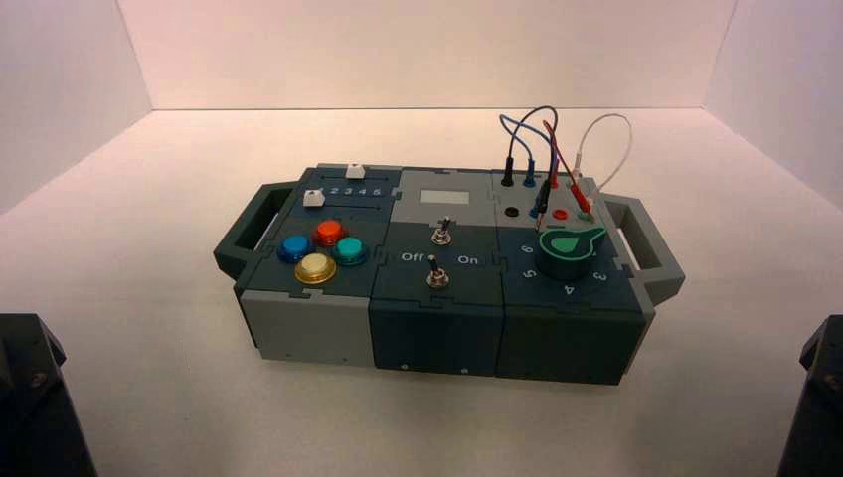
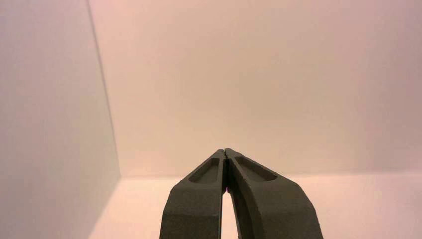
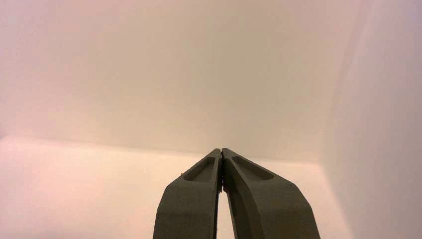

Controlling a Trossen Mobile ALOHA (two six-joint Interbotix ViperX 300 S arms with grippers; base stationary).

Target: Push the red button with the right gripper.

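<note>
The red button (image 1: 329, 233) is a glossy red-orange dome at the back of a cluster of four on the box's left section, with the blue button (image 1: 294, 247), teal button (image 1: 349, 249) and yellow button (image 1: 315, 268) around it. My right gripper (image 3: 221, 150) is shut with nothing in it and faces the white wall; its arm is parked at the lower right corner (image 1: 817, 397) of the high view, far from the box. My left gripper (image 2: 225, 150) is shut too, its arm parked at the lower left (image 1: 30, 397).
The box (image 1: 437, 328) stands mid-table with handles at both ends. It carries two white sliders (image 1: 315, 199), two toggle switches (image 1: 438, 253) marked Off and On, a green knob (image 1: 570, 250), and looped wires (image 1: 557, 149) plugged at the back right. White walls enclose the table.
</note>
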